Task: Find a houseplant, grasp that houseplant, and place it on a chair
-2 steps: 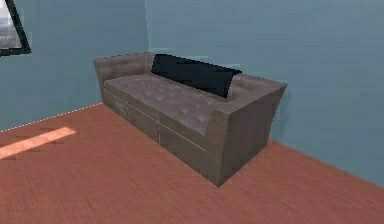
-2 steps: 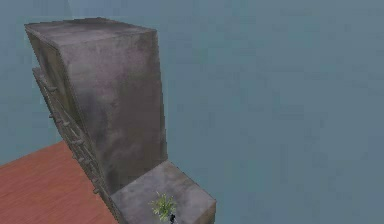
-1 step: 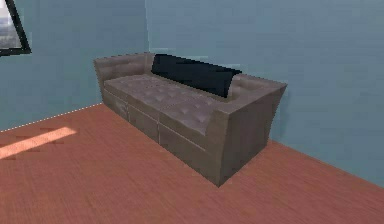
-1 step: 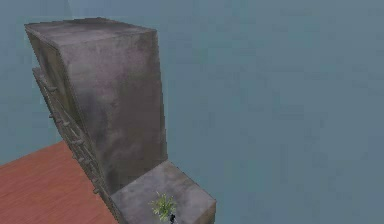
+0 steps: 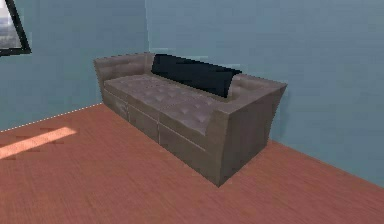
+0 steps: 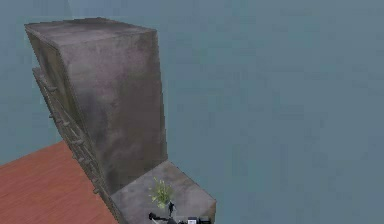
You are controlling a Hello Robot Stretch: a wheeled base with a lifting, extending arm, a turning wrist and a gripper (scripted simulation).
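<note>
Fingers are thin dark slivers at the arm side view's bottom edge, over the low grey stand. It cannot be told whether they grip anything, since the plant sits right behind them. The gripper is a dark body just right of them, above the stand's near edge. The houseplant, a small green-yellow tuft, rests on the stand's top, possibly touching the gripper. A tall grey cabinet rises directly left of the stand. A blue wall is behind it and red wood floor lies to its left. In the forward view a grey sofa has a dark cushion on its backrest.
</note>
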